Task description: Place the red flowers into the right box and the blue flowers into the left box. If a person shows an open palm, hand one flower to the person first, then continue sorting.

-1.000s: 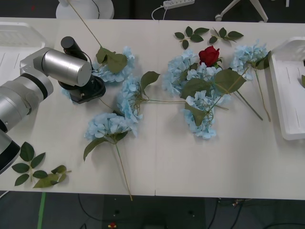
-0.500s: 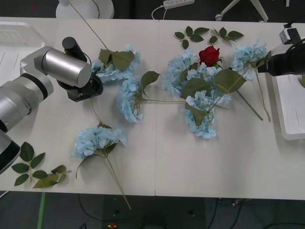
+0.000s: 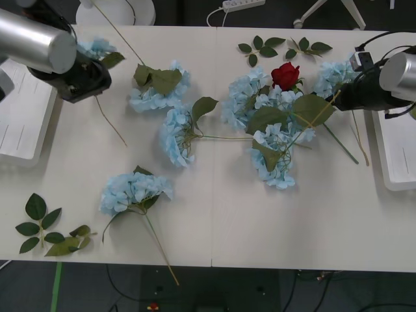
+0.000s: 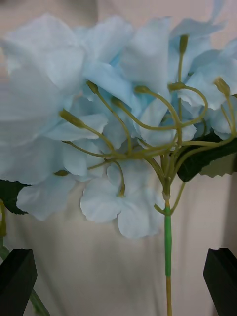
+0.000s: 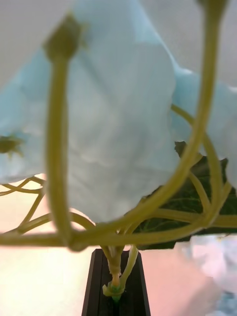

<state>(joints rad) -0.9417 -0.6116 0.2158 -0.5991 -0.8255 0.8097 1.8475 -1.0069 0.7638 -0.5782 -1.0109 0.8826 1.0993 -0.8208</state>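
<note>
Count: one red flower in sight, approx eight blue flowers (the centre heap overlaps, so the count is rough), two white boxes, four loose leaf sprigs.

Left gripper is at the table's 10 o'clock, beside the left box. Its black fingers are pinched tight on the stem of one blue cluster; the head points to 12, the stem trails to 5.

Right gripper is at 2 o'clock, jaws spread wide, nothing held, at the rightmost blue head, whose stem lies between the fingers. The right box sits at the 3 o'clock edge.

Open room: bare tabletop from 4 to 6 o'clock. At 7, a lone bloom's stem pokes past the near edge
</note>
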